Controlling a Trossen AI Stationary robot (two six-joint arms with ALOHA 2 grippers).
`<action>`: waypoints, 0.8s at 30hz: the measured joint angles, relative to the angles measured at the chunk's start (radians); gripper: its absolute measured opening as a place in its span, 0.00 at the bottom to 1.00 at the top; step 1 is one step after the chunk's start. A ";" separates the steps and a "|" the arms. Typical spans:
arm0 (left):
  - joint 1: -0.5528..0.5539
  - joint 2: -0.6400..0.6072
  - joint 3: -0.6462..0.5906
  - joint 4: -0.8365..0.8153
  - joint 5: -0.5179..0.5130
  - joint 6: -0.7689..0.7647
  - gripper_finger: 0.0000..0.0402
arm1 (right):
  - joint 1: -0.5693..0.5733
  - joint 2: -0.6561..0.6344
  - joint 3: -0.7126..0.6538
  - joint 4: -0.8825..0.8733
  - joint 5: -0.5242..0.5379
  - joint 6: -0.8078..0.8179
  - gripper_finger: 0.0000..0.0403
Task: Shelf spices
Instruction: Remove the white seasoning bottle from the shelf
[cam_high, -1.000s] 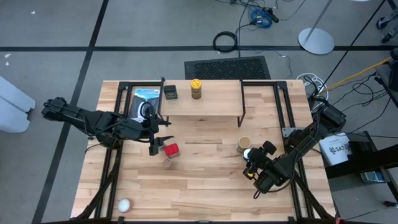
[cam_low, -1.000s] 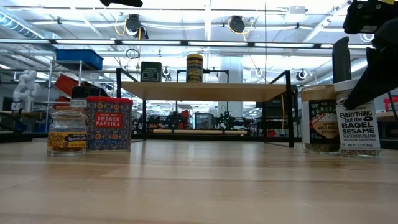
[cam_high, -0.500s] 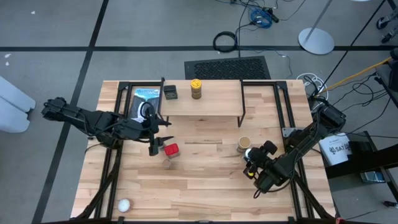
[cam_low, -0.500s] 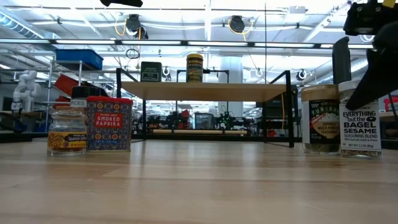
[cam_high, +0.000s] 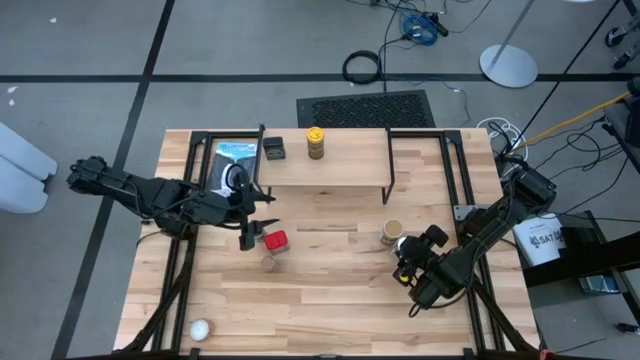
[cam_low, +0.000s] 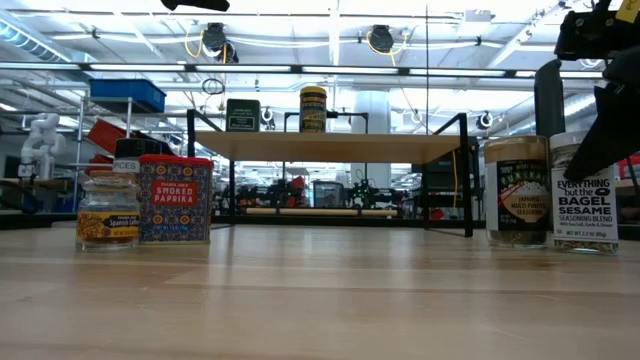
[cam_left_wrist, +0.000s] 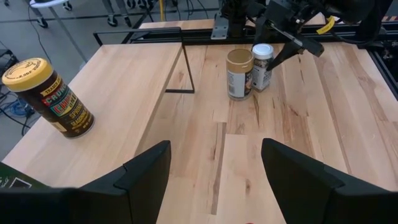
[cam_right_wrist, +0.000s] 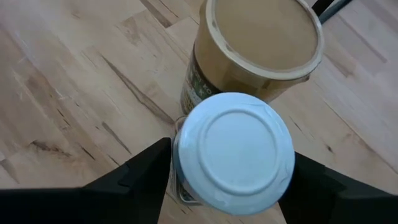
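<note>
The right gripper (cam_right_wrist: 227, 180) straddles the white-lidded jar (cam_right_wrist: 233, 152), fingers spread on either side, not visibly pinching. To grip well, I'd close squarely below the lid without nudging the tan-lidded jar (cam_right_wrist: 258, 46) touching it. Both stand near the table's (cam_high: 330, 300) right edge, in front of the shelf (cam_high: 345, 155).

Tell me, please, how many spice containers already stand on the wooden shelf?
2: a black square tin and a yellow-lidded jar, side by side on the light wood shelf; at least five others stand on the table.
</note>
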 joint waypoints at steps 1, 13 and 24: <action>0.000 0.000 0.000 0.000 0.000 0.000 0.65 | 0.000 0.000 0.000 0.000 0.000 0.002 0.60; 0.000 0.000 0.000 0.000 0.023 -0.002 0.65 | 0.000 0.000 0.000 -0.002 -0.001 0.005 0.60; 0.000 0.000 0.000 0.001 0.023 -0.002 0.65 | -0.001 0.000 0.072 -0.121 0.001 0.081 0.70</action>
